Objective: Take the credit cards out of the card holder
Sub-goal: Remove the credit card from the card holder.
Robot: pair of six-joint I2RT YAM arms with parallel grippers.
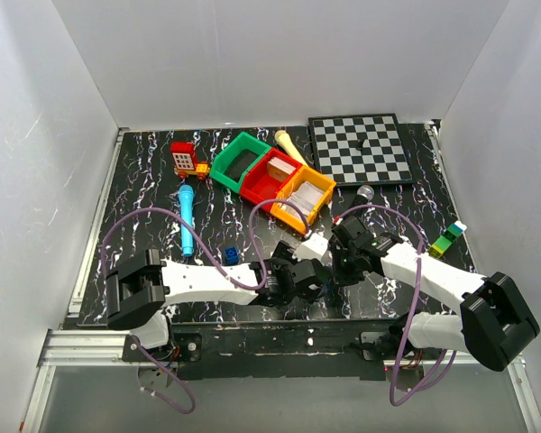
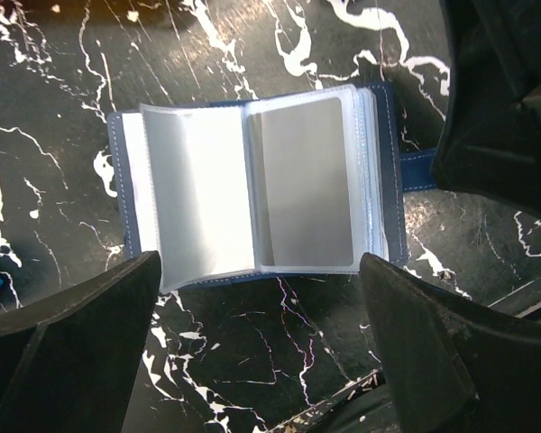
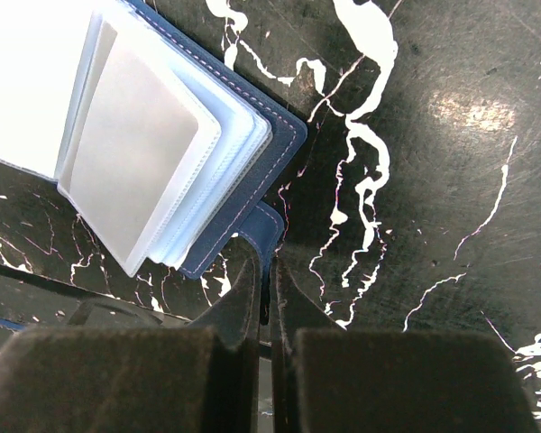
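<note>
We'd pin the seemingly light, floppy card holder by its tab — right gripper closed there, left gripper wide open.

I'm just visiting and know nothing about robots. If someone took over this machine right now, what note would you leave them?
Left gripper: open, hovering over the card holder, holding nothing.
Right gripper: shut, tips at the holder's blue tab; whether it pinches the tab is unclear.
Card holder: lying open on the table, sleeves facing up.
Done: the holder is open.
Left: a grey card sits in the right-hand sleeve. Pull it out, then check the other sleeves.
</note>
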